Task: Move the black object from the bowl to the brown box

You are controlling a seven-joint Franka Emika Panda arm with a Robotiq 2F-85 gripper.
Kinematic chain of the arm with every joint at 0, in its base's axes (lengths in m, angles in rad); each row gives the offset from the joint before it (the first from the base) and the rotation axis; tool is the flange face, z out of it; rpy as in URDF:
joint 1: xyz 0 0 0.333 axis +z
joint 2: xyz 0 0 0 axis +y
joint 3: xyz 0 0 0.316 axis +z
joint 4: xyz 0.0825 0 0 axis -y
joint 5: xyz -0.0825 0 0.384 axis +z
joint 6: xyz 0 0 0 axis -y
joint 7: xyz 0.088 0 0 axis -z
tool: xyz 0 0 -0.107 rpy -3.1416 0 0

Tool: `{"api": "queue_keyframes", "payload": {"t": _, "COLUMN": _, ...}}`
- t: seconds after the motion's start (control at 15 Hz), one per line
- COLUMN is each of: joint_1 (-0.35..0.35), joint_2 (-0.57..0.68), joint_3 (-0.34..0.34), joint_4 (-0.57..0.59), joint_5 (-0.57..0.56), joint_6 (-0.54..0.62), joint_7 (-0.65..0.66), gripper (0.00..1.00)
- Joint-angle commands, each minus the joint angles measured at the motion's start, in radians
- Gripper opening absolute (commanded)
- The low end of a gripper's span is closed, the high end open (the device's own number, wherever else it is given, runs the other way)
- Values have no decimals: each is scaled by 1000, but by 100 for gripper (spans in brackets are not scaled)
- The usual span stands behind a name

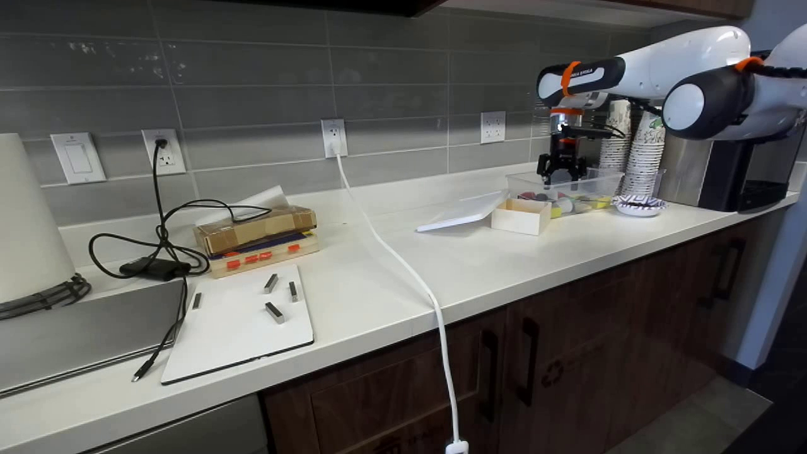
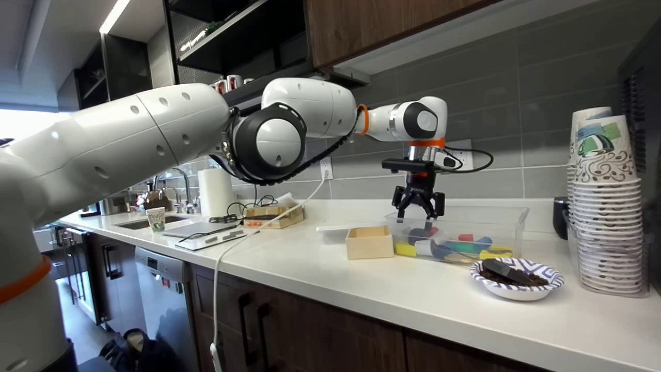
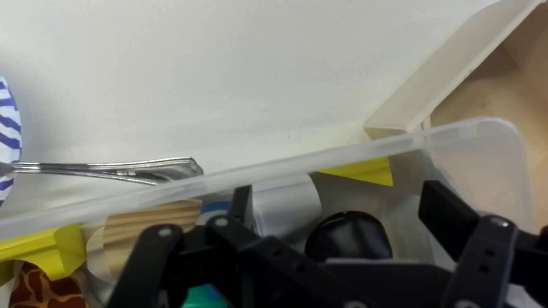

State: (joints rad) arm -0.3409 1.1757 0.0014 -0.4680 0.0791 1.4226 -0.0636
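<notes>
The black object (image 3: 349, 237) is a shiny rounded lump lying inside the bowl, a clear translucent rectangular container (image 3: 364, 150) that also holds several coloured pieces. The container also shows in both exterior views (image 1: 599, 180) (image 2: 511, 222). My gripper (image 3: 342, 207) is open and points down over the container, one finger on each side of the black object without touching it. The gripper also shows in both exterior views (image 1: 561, 178) (image 2: 414, 214). The brown box (image 2: 369, 245), low and light tan, stands open beside the container; it also shows in the wrist view (image 3: 449, 64) and an exterior view (image 1: 518, 221).
A white cylinder (image 3: 287, 205) lies beside the black object. A white lid (image 1: 466, 211) leans on the tan box. A patterned paper bowl (image 2: 516, 295) with dark crumbs and tall cup stacks (image 2: 609, 227) stand past the container. A metal spoon handle (image 3: 107, 170) sticks out.
</notes>
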Motion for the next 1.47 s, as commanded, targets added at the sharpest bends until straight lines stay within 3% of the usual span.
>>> {"api": "queue_keyframes", "payload": {"t": 0.0, "joint_1": 3, "joint_2": 57, "joint_3": -4, "joint_4": 120, "joint_5": 8, "joint_6": -12, "joint_7": 17, "gripper": 100}}
{"api": "queue_keyframes", "payload": {"t": 0.2, "joint_1": -7, "joint_2": 23, "joint_3": 16, "joint_4": 60, "joint_5": 29, "joint_6": 61, "joint_7": 4, "gripper": 100}}
{"api": "queue_keyframes", "payload": {"t": 0.67, "joint_1": 9, "joint_2": 57, "joint_3": -18, "joint_4": 69, "joint_5": -23, "joint_6": 256, "joint_7": -20, "gripper": 100}}
{"api": "queue_keyframes", "payload": {"t": 1.07, "joint_1": 18, "joint_2": 65, "joint_3": -10, "joint_4": 64, "joint_5": -27, "joint_6": 308, "joint_7": -38, "gripper": 100}}
{"api": "queue_keyframes", "payload": {"t": 1.4, "joint_1": -3, "joint_2": 110, "joint_3": 18, "joint_4": 75, "joint_5": 0, "joint_6": 261, "joint_7": -56, "gripper": 100}}
